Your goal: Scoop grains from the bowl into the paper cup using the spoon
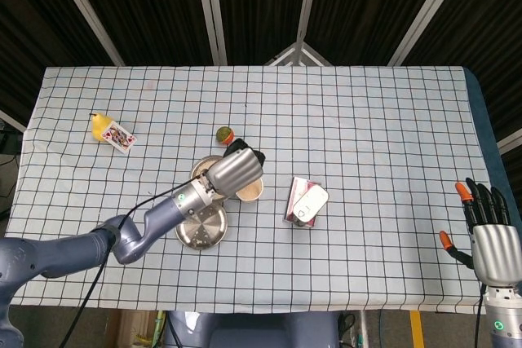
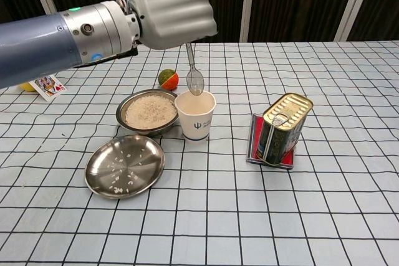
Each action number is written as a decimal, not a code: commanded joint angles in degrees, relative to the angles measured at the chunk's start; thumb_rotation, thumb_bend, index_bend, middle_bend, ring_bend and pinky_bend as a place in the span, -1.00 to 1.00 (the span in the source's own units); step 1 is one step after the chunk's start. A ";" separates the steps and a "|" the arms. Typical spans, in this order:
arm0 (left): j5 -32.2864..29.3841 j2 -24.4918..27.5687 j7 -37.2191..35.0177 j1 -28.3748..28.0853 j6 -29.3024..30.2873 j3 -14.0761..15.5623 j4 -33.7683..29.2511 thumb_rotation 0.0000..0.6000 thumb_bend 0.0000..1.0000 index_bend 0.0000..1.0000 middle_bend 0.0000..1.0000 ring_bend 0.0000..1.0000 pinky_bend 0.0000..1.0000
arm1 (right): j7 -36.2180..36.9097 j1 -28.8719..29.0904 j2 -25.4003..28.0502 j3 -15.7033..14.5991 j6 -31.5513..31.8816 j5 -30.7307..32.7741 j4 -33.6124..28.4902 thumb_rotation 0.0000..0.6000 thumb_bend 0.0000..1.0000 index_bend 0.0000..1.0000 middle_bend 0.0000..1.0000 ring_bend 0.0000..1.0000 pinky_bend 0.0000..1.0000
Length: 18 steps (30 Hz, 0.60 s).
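1. Left hand (image 2: pixel 171 10) fisted tight around spoon (image 2: pixel 194 78), tip hanging just above paper cup (image 2: pixel 195 115).
2. Rice bowl (image 2: pixel 148 111) touching cup's left.
3. Right hand (image 1: pixel 493 238) empty, fingers spread.

bowl (image 2: pixel 148 111) touches paper cup (image 2: pixel 195 115) – no gap | tin can (image 2: pixel 282 129) near cup's right – passable gap

With the white paper cup (image 2: pixel 195 115) as landmark: the steel bowl of white grains (image 2: pixel 148 112) touches its left side, the shallow steel plate flecked with grains (image 2: pixel 124 165) lies left and in front of it, and the small orange-and-green ball (image 2: pixel 168 79) sits behind it to the left. Right of the cup, apart, the tin can (image 2: pixel 282 129) stands on a red card (image 2: pixel 252 138). The clear plastic spoon (image 2: pixel 194 78) hangs over the cup's rim from the closed left hand (image 2: pixel 169 12) above; the playing card (image 2: pixel 47 86) and yellow pear (image 1: pixel 99 125) lie far left, the right hand (image 1: pixel 492 238) far right.
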 commanded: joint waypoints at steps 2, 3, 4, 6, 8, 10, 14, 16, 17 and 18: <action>-11.64 -1.25 -2.64 7.16 4.66 -4.31 -7.81 1.00 -0.13 0.07 1.00 1.00 1.00 | -0.08 0.01 0.03 -0.02 -0.08 0.03 -0.03 1.00 -0.34 -1.00 -1.00 -1.00 -1.00; -13.60 -1.20 -2.87 8.40 5.47 -4.71 -9.71 1.00 -0.13 0.07 1.00 1.00 1.00 | -0.10 0.03 0.06 -0.05 -0.18 0.05 -0.05 1.00 -0.34 -1.00 -1.00 -1.00 -1.00; -15.49 -0.99 -3.14 9.65 6.20 -4.96 -11.61 1.00 -0.13 0.07 1.00 1.00 1.00 | -0.14 0.06 0.10 -0.06 -0.27 0.07 -0.08 1.00 -0.34 -1.00 -1.00 -1.00 -1.00; -18.36 -0.19 -3.01 11.67 7.46 -5.00 -15.09 1.00 -0.13 0.07 1.00 1.00 1.00 | -0.22 0.09 0.15 -0.06 -0.36 0.11 -0.15 1.00 -0.34 -1.00 -1.00 -1.00 -1.00; -20.99 0.76 -3.54 13.68 8.55 -4.83 -18.65 1.00 -0.13 0.07 1.00 1.00 1.00 | -0.31 0.11 0.17 -0.05 -0.43 0.17 -0.21 1.00 -0.34 -1.00 -1.00 -1.00 -1.00; -23.01 1.58 -4.38 15.29 9.22 -4.52 -21.36 1.00 -0.14 0.07 1.00 1.00 1.00 | -0.39 0.13 0.20 -0.04 -0.53 0.24 -0.27 1.00 -0.34 -1.00 -1.00 -1.00 -1.00; -26.06 3.45 -5.89 18.16 10.24 -3.27 -26.27 1.00 -0.15 0.07 1.00 1.00 1.00 | -0.57 0.17 0.27 -0.02 -0.67 0.35 -0.41 1.00 -0.34 -1.00 -1.00 -1.00 -1.00; -27.15 4.31 -6.24 19.40 10.49 -2.16 -28.02 1.00 -0.15 0.07 1.00 1.00 1.00 | -0.69 0.18 0.26 -0.01 -0.68 0.36 -0.49 1.00 -0.34 -1.00 -1.00 -1.00 -1.00; -27.46 4.61 -6.25 19.88 10.62 -1.60 -28.51 1.00 -0.15 0.07 1.00 1.00 1.00 | -0.74 0.18 0.27 -0.01 -0.70 0.39 -0.52 1.00 -0.34 -1.00 -1.00 -1.00 -1.00; -27.75 4.80 -6.28 20.35 10.74 -1.02 -28.76 1.00 -0.15 0.07 1.00 1.00 1.00 | -0.77 0.18 0.28 -0.01 -0.73 0.41 -0.55 1.00 -0.34 -1.00 -1.00 -1.00 -1.00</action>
